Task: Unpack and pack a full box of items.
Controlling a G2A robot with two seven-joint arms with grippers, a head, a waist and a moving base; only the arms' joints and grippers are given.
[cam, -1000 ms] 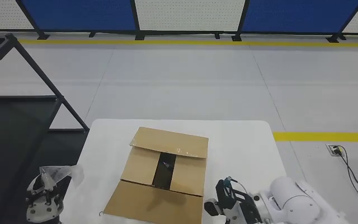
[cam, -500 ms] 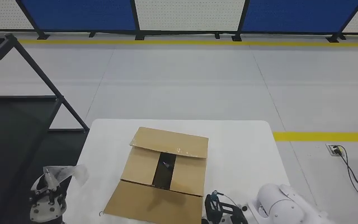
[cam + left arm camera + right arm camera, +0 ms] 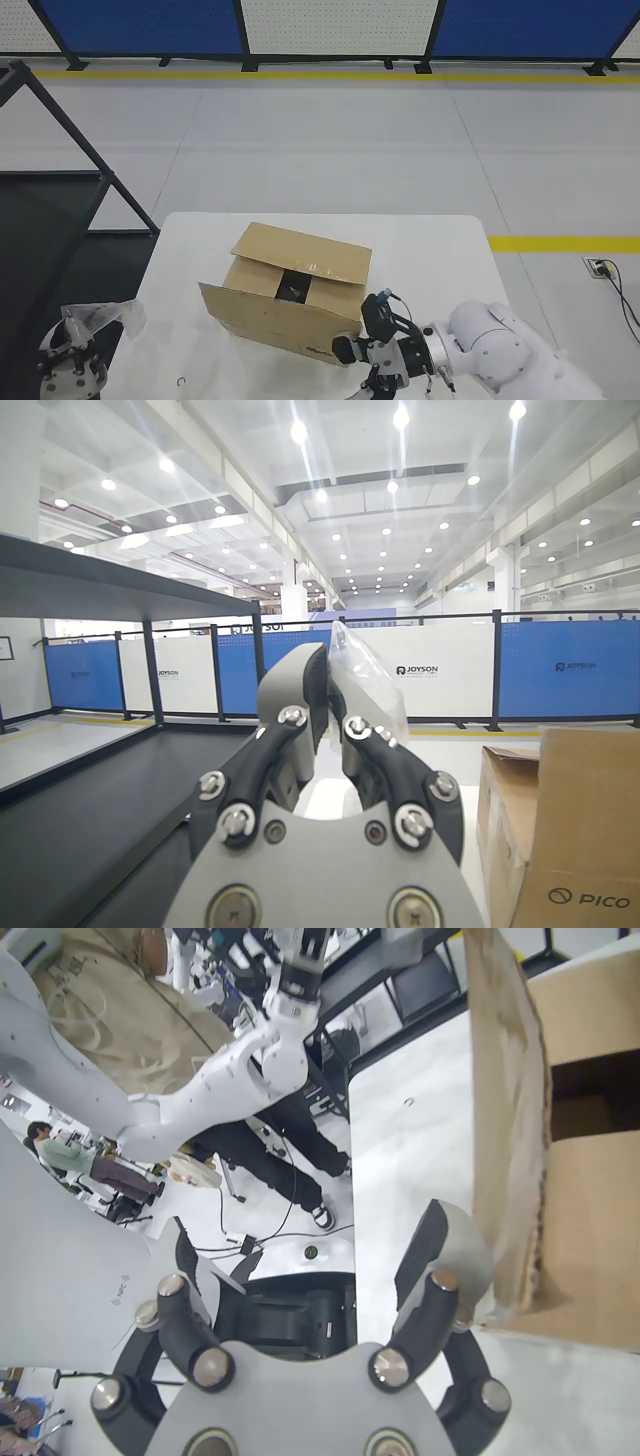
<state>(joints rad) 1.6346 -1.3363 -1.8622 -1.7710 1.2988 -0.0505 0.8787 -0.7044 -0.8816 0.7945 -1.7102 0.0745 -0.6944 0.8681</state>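
Cardboard flap [image 3: 505, 1128] leans on one finger [image 3: 460, 1238] of my wide-open right gripper [image 3: 310, 1223], ungripped: may flop down. Left gripper [image 3: 326, 672] pinches bag [image 3: 367, 685].

Box [image 3: 275, 318] on the table [image 3: 440, 250] (rack [image 3: 40, 250] beside its left edge).

obstacle: near flap [image 3: 275, 320] of box [image 3: 300, 255] raised, facing robot | passage: dark slot [image 3: 293, 287] between top flaps, from above

Bright ceiling lamps [image 3: 399, 418] flare into streaks; edges bend outward.
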